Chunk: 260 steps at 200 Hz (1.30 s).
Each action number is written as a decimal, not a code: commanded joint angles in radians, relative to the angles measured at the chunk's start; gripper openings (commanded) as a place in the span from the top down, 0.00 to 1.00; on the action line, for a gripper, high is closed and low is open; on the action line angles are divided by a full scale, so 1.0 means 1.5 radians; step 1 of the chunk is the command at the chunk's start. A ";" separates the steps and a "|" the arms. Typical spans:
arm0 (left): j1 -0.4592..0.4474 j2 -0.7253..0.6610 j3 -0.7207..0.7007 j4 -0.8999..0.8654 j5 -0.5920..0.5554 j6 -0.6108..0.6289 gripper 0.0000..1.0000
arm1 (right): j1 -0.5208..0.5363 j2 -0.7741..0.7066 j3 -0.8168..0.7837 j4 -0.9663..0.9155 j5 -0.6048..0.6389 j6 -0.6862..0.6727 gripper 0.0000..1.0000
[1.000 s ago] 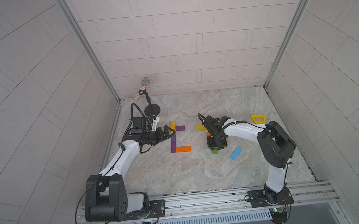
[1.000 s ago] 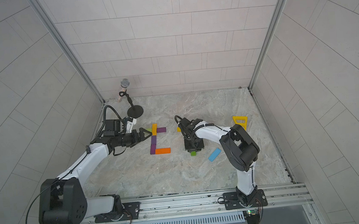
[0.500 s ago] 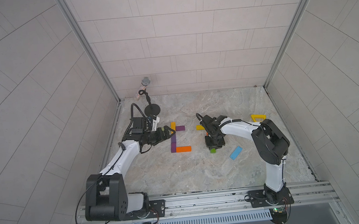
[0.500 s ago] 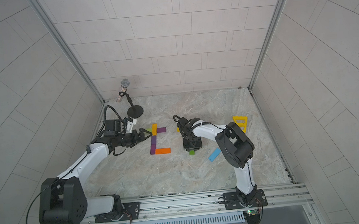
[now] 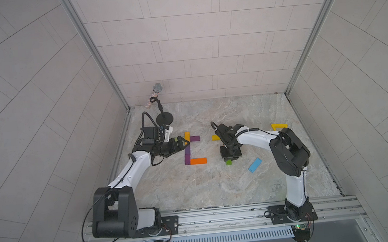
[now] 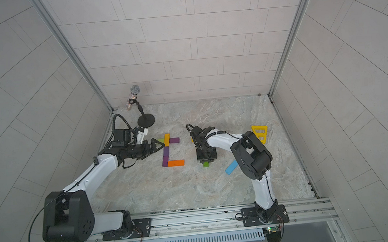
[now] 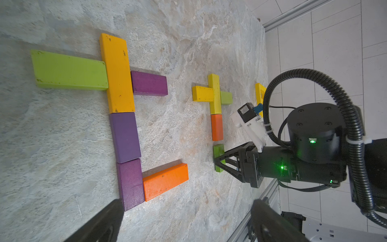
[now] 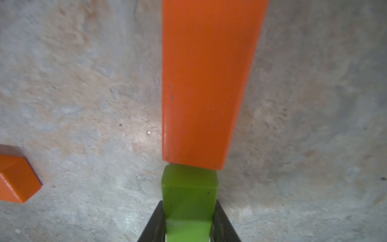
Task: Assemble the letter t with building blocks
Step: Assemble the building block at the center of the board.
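Observation:
My right gripper (image 8: 188, 203) is shut on a green block (image 8: 189, 194), low over the table in both top views (image 5: 228, 162) (image 6: 206, 164). The block's far end lies just short of an orange block (image 8: 207, 83). That orange block (image 7: 216, 127) continues a small cross of yellow blocks (image 7: 214, 93) and a lime one (image 7: 226, 97). Further left lies a larger figure: lime (image 7: 69, 71), yellow (image 7: 117, 73), purple (image 7: 125, 137) and orange (image 7: 165, 181) blocks. My left gripper (image 7: 184, 222) hovers open and empty beside that figure (image 5: 183, 144).
A light blue block (image 5: 255, 164) lies loose in front of the right arm's elbow. A yellow slotted frame (image 6: 260, 133) sits at the right. A microphone on a round-based stand (image 5: 164, 118) is at the back left. Tiled walls close in three sides.
The right arm has shifted a little to the left with the green block in its grip, and is still creeping left. The left arm has not moved.

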 commanded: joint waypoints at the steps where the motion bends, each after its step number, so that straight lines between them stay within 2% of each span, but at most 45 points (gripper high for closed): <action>1: 0.003 0.004 0.015 -0.001 0.004 0.012 0.00 | 0.004 0.015 0.011 -0.021 0.012 -0.005 0.82; 260: 0.003 0.008 0.011 0.004 0.006 0.013 0.00 | -0.010 0.031 0.042 -0.030 0.038 0.000 0.81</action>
